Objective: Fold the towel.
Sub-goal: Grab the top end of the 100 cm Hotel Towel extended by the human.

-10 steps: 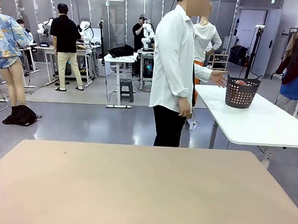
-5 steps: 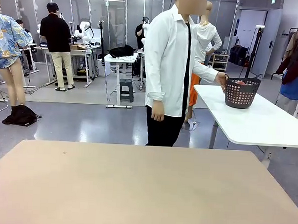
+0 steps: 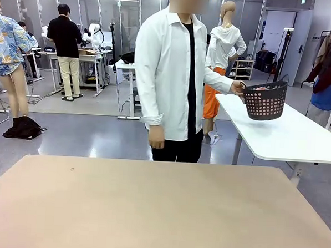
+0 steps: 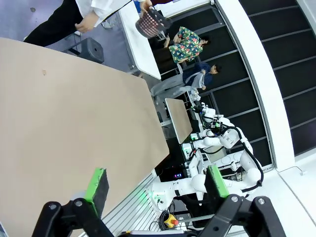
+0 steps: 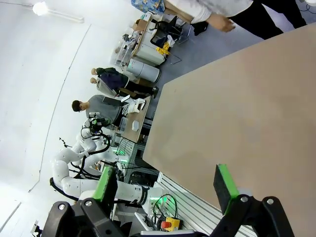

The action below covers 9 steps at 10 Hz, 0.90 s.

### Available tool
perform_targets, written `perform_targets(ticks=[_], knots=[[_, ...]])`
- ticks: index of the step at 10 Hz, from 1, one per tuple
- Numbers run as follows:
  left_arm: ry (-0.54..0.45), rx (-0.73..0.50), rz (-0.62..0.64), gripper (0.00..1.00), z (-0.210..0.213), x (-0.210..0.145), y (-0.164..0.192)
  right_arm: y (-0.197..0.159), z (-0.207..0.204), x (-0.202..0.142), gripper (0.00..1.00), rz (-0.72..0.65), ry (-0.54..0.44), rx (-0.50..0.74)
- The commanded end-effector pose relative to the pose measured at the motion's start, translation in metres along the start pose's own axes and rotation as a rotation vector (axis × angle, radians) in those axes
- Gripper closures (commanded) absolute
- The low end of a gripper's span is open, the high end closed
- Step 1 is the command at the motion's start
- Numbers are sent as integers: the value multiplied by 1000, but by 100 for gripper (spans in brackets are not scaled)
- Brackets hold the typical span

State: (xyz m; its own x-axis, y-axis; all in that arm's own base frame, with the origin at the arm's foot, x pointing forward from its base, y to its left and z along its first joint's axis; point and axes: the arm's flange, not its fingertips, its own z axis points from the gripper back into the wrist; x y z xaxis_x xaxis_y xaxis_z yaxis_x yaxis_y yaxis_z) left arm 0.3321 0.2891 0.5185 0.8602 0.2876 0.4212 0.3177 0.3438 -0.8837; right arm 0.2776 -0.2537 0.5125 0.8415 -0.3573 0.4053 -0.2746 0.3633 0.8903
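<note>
Just now the person [image 3: 173, 74] has turned from the white table [image 3: 287, 136] to face us. The basket [image 3: 265, 100] that stood on it a moment ago is lifted clear — one hand [image 3: 237, 88] grips its rim, and it hangs tilted above that table's end nearest the person. We read this as the handover starting. Nothing lies on our own table [image 3: 161, 212] yet, so folding has not begun.

The basket is dark open mesh, and a patch of pink shows at its rim, which we take for the towel [image 3: 263, 88]. How the cloth lies in there we cannot tell.

Our left gripper [image 4: 157, 180] and right gripper [image 5: 165, 181] both hang over our side of the table with jaws spread wide and nothing between the green pads — in our judgement there is nothing to grasp until the towel is laid on the top.
</note>
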Motion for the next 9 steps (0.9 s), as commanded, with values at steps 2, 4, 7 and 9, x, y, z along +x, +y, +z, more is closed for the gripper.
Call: perform_targets(ticks=[2, 4, 7, 9], knots=[[-3, 3, 1, 0, 0, 0, -1, 2, 0, 1, 0, -2, -1, 8], [-3, 3, 1, 0, 0, 0, -1, 2, 0, 1, 0, -2, -1, 8], [-3, 3, 1, 0, 0, 0, -1, 2, 0, 1, 0, -2, -1, 8], [-3, 3, 1, 0, 0, 0, -1, 2, 0, 1, 0, -2, -1, 8]])
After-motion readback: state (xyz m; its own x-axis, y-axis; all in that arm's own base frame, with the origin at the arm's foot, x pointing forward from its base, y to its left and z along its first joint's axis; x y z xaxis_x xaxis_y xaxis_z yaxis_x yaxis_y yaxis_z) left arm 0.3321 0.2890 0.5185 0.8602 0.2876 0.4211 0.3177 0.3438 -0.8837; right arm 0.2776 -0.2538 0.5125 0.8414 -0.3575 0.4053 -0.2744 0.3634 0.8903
